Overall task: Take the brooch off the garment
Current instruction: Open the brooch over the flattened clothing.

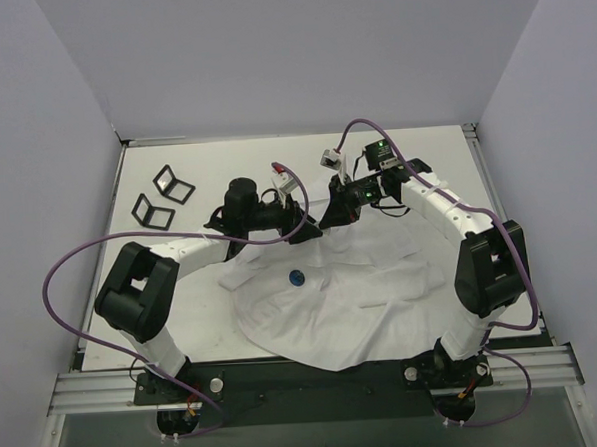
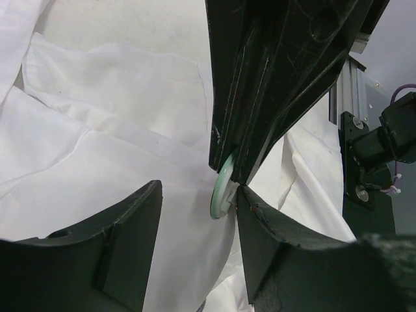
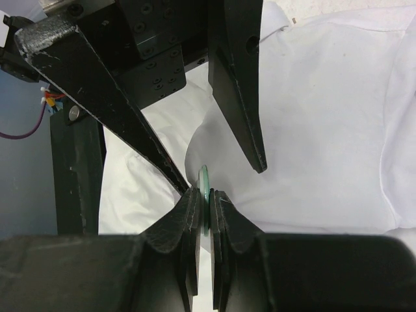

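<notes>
right wrist view: right claw pinches the green brooch; left claw, half open, should grip garment beside it before pulling.

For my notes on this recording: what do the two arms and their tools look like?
The left arm and right arm both have white links with bulky black joints. A purple cable loops along each. The left tool and right tool have black, scuffed fingers tapering to narrow tips. A small green light glows at the right wrist.
</notes>
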Tool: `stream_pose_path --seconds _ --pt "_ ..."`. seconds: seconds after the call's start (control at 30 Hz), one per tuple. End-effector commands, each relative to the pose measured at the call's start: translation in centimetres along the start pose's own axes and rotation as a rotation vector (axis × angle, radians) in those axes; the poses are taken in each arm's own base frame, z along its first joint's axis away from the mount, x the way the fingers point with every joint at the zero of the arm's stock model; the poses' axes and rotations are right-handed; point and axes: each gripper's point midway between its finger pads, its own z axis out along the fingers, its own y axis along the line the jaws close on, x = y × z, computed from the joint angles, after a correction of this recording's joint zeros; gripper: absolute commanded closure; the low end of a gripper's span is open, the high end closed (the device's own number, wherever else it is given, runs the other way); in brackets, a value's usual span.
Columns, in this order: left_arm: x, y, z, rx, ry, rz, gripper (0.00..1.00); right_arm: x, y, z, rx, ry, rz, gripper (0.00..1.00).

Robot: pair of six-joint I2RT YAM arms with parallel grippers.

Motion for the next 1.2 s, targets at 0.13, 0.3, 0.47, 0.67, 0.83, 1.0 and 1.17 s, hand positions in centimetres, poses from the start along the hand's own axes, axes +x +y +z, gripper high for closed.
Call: stream_pose_path --seconds 0.13,0.3,0.47,0.67,0.83,1.0,1.17 --pt "-2.0 0.6 -0.1 -0.057 -0.05 0.048 0.43 -0.7 1.6 0.2 -0.065 -0.011 -0.029 1.0" --pt "-2.0 0.7 -0.1 -0.062 -0.051 0.049 0.44 -0.8 1.6 0.0 -0.063 -0.014 -0.033 1.0" --pt "-2.2 -0.2 -0.3 -0.007 -0.058 0.052 0.42 -0.7 1.5 0.0 -0.06 -0.012 -0.034 1.0" --pt "-2.2 -1.2 -0.4 0.047 -0.057 0.054 0.35 -0.7 1.2 -0.1 -0.051 -0.012 -0.032 1.0" --pt "-2.1 -1.3 -0.4 0.059 -0.055 0.059 0.35 -0.7 1.2 -0.1 -0.05 -0.012 -0.03 1.0" --pt "-1.9 -1.6 -0.3 0.076 -0.047 0.057 0.35 -0.8 1.2 -0.2 -0.051 -0.014 -0.028 1.0" --pt "-1.7 -1.6 -0.2 0.082 -0.04 0.055 0.34 -0.7 1.1 -0.1 -0.051 -0.012 -0.024 1.0"
